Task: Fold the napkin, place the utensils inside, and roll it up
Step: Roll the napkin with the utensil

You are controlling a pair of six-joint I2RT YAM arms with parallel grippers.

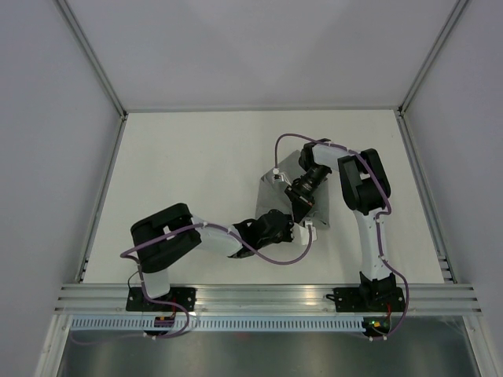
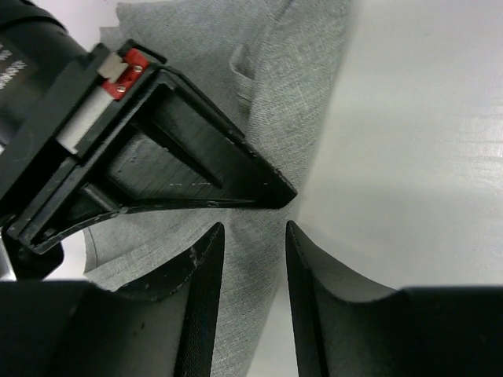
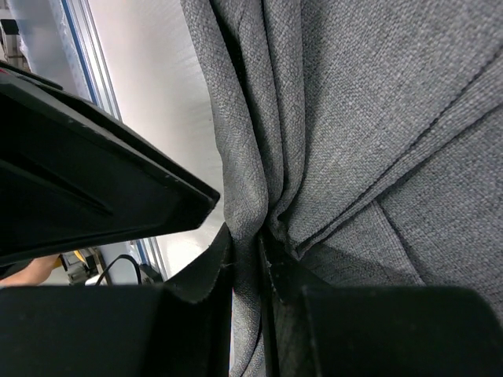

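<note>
The right tool (image 3: 245,243) pinches a fold of the napkin (image 3: 361,118), so the left tool (image 2: 251,259), jaws apart and apparently empty, should take the free edge squarely before folding

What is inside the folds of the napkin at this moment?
Only bunched grey layers of the napkin show, with one pleat pinched in the jaws of the right gripper. No utensils are visible in any view; whatever lies inside the folds is covered by the cloth itself.
</note>
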